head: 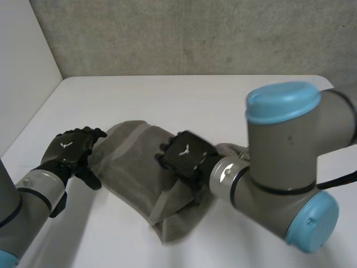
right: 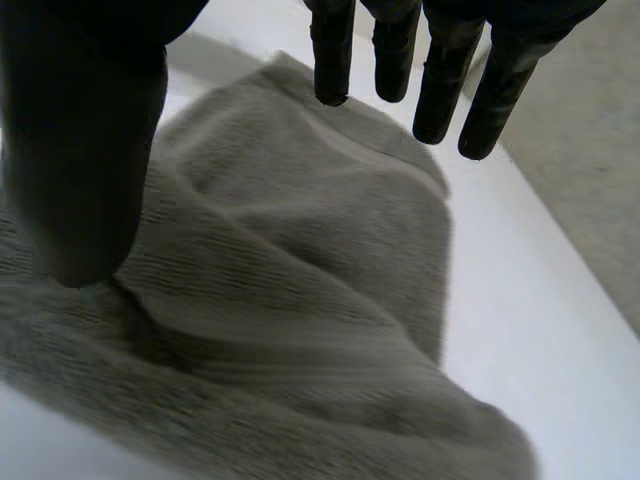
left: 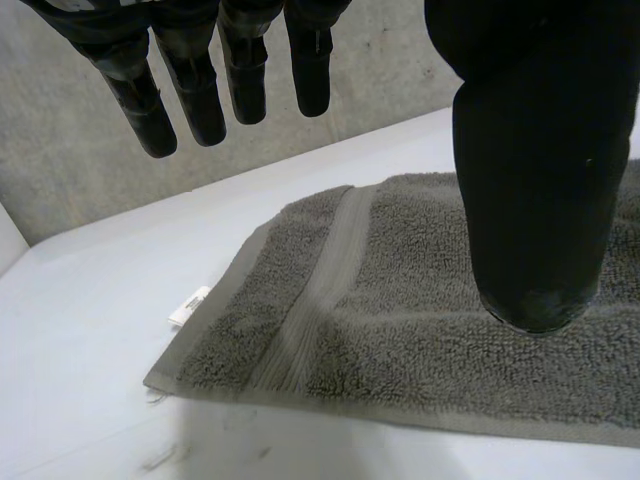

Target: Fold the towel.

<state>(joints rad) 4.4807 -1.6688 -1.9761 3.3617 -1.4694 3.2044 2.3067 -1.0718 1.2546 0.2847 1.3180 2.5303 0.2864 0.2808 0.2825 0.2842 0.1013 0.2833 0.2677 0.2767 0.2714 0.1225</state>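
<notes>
Placement as read in head view, left to right. Near left edge of table (head: 195, 95): left hand (head: 70, 151), fingertips at left end of towel (head: 134, 167), open, nothing gripped. Judged as staged beside that end, ready to take it up for the fold. In middle of table, toward near edge: towel, grey, bunched and partly doubled over, lying slantwise; not yet a neat fold. On or just over middle of towel: right hand (head: 187, 156), back upward. Judged as placed to pin or gather the raised middle while the left end is handled.

Added by left wrist view, beyond what head view resolves:
- fingers (left: 200, 100) straight and spread, clear above towel end;
- thumb (left: 530, 200) extended over the pile, apart from fingers, no cloth between;
- towel end flat on table, woven band (left: 310, 290) across it, small white label (left: 188, 305) at the hem.

Added by right wrist view:
- fingers (right: 440, 90) straight, thumb (right: 80, 170) well apart, nothing pinched;
- beneath palm, towel (right: 300, 280) humped into soft ridges;
- contact of thumb tip with cloth: cannot tell.

Supplied by head view and not by either wrist view: relation of both hands to the one towel, and its lie against the table edges.
</notes>
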